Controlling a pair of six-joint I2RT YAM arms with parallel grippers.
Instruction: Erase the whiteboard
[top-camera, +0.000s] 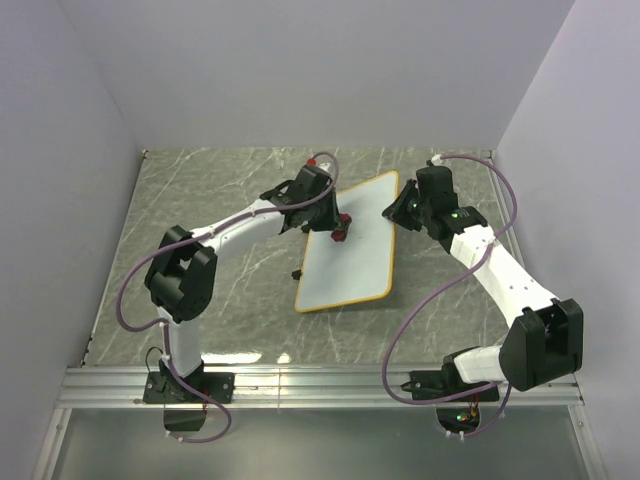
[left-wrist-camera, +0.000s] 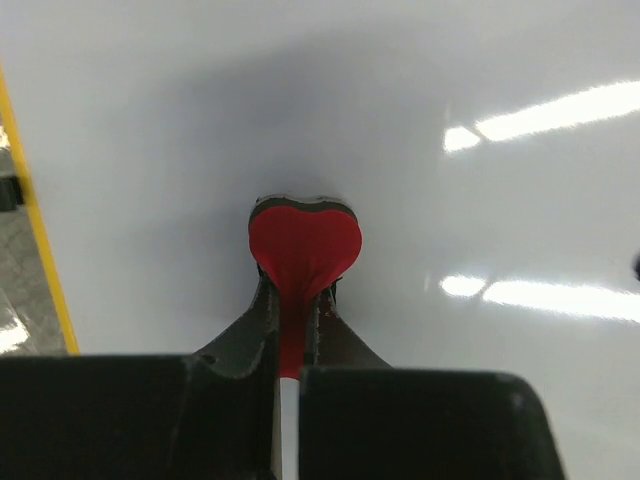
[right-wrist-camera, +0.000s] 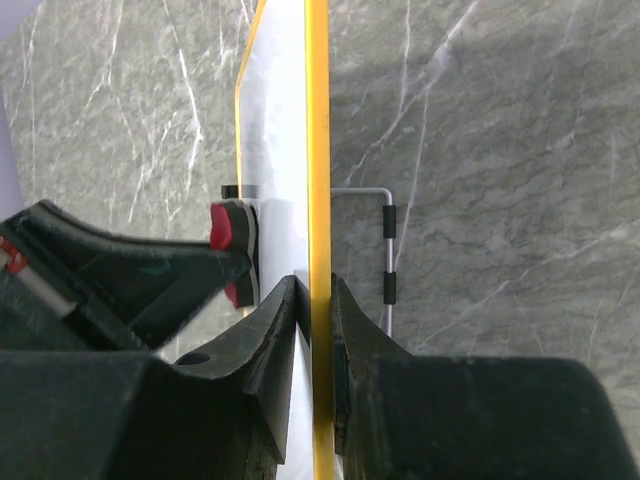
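The whiteboard (top-camera: 350, 250) sits in the middle of the gray table (top-camera: 200, 200), between the two arms. The right gripper (right-wrist-camera: 315, 292) is closed tight on the board's yellow edge, with one finger on each side of it. I think it holds on there so the board can't slide away when it gets rubbed.

The left gripper (left-wrist-camera: 295, 315) is closed on a small red eraser (left-wrist-camera: 305, 240). It pinches the thin middle (the wide end sticks out in front). That wide end is pressed against the white face, and it has to sit that way to wipe anything off.

The eraser is on the far half of the board, near its left long edge. The white around it looks clean — no scribbles show there, only a tiny dark spot at the right edge of the left wrist view. A thin wire stand (right-wrist-camera: 388, 250) sits under the board.
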